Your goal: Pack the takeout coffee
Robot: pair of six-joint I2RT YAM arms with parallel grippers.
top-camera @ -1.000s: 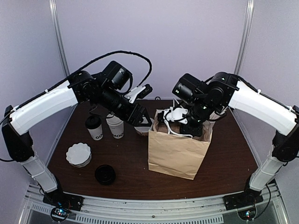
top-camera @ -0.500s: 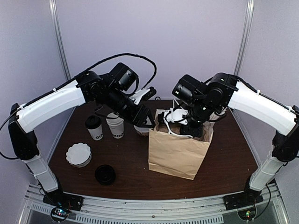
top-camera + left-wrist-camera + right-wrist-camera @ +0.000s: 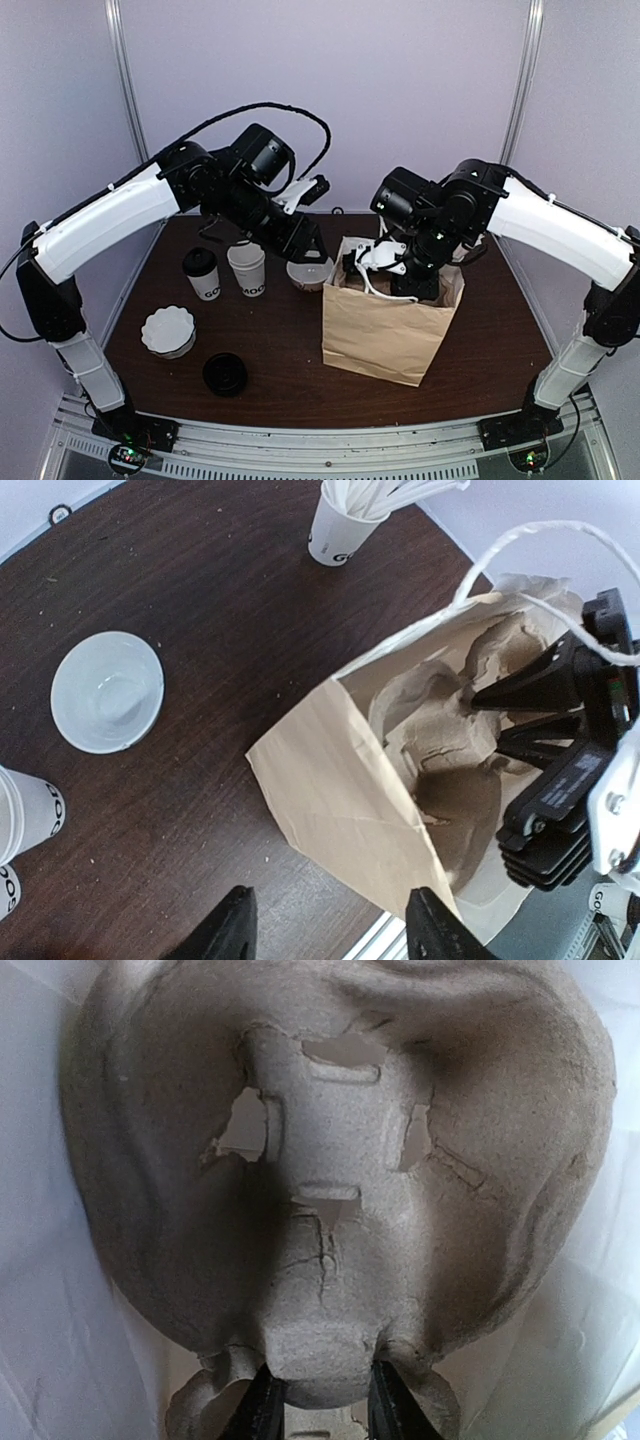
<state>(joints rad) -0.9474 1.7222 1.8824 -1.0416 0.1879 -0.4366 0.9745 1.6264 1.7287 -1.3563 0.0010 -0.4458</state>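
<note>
Left of the paper bag (image 3: 385,330), the takeout coffee (image 3: 201,272) is judged light, crushable — best gripped under its lid; left gripper (image 3: 330,910) is spread empty, right gripper (image 3: 322,1400) clamped on pulp carrier (image 3: 330,1160).

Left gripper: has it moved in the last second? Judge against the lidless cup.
Yes. The left gripper has shifted slightly up-image, toward the back, relative to the unmoved lidless cup.

Soft, even overhead light; faint shadows on the tabletop (image 3: 280,340); up close, the carrier (image 3: 330,1160) looks dim and blurred.
</note>
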